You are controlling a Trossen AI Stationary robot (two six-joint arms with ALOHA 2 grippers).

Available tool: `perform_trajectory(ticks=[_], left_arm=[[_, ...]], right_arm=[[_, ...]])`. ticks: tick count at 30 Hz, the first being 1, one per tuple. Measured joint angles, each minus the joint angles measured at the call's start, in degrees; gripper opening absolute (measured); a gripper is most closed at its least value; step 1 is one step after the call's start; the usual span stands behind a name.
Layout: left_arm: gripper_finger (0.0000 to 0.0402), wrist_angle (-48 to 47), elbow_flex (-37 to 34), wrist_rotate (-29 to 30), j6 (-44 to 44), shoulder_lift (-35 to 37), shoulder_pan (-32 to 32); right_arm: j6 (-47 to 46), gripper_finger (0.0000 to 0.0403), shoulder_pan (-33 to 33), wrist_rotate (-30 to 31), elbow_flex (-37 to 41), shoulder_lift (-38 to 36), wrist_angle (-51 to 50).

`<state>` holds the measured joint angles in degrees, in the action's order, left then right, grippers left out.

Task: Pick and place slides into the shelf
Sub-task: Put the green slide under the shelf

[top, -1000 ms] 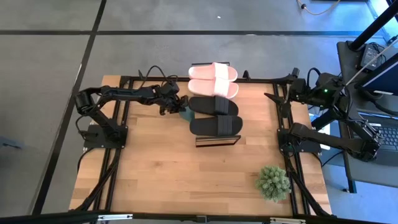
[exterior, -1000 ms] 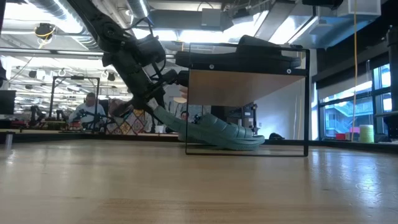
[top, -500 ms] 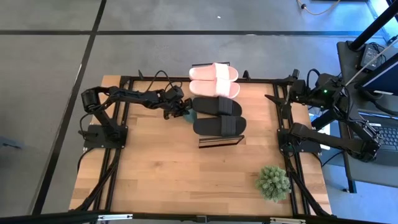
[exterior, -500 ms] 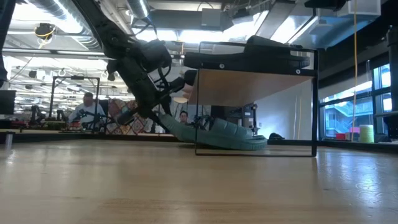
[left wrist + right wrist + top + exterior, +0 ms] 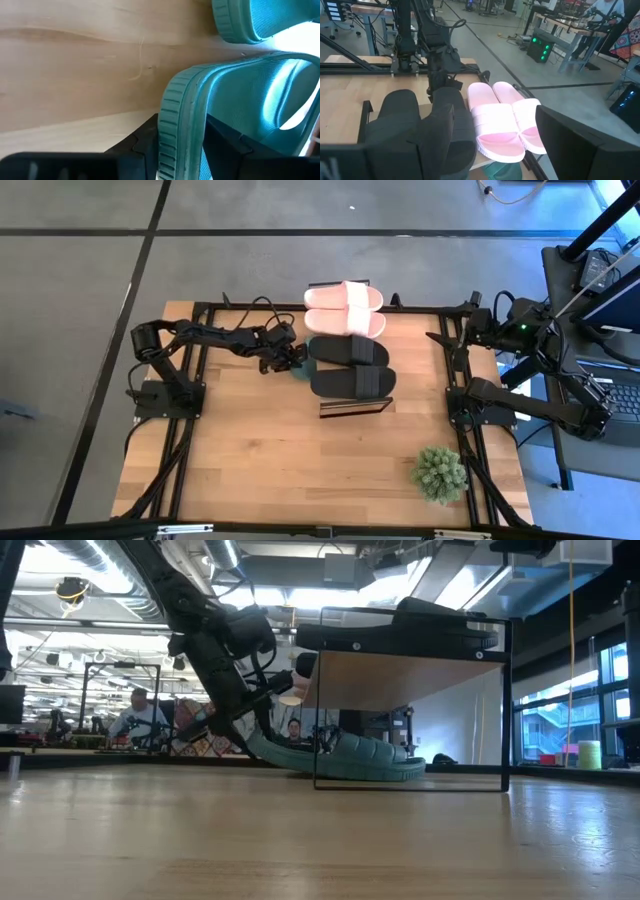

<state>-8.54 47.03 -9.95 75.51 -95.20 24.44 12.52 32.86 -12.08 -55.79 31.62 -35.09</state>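
Note:
The shelf stands mid-table with a black pair of slides on its wood top and a pink pair beyond them toward the far edge. My left gripper is at the shelf's left end, opening around a dark green slide that reaches in under the shelf top. A second green slide lies just past it on the table. My right gripper waits open near the table's right far corner. My left gripper is letting go of the green slide at the rim of its end, the one sticking out of the shelf's left side. The sole edge is still between the two fingers. The gripper comes slanting down from the left. The slide's other end rests on the table under the shelf.
A small potted plant stands near the table's right near corner. The wide near half of the tabletop is bare wood. Black frame rails run along both table sides. People sit at desks far behind the table.
My left gripper has moved slightly toward the table's right and is now opening. The shelf with the black pair has shifted a little to the right. The gripper has then sunk slightly, and the slide's outer end lies lower and flatter.

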Motion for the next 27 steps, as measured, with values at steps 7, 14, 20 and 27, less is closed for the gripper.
perform_trajectory(ticks=[7, 14, 20, 27], left_arm=[[0.0128, 0.0, 0.0, -0.22, -0.85, 0.0, -0.05], [0.0176, -0.26, -0.06, -1.69, -0.63, 0.0, 0.52], [0.0221, -3.06, -0.04, -3.51, -1.71, 0.0, 1.85], [0.0226, -5.7, -0.04, -3.53, -6.45, 0.5, 3.63]], right_arm=[[-0.01, 0.0281, 0.0, 0.0, 0.0, 0.0, 0.0], [-0.03, 0.0281, 0.01, 0.0, 0.0, 0.0, -0.35], [-0.03, 0.0281, 0.02, 0.0, 0.0, 0.0, -0.81], [-0.19, 0.0281, 0.02, -0.02, 0.0, 0.0, -0.81]])
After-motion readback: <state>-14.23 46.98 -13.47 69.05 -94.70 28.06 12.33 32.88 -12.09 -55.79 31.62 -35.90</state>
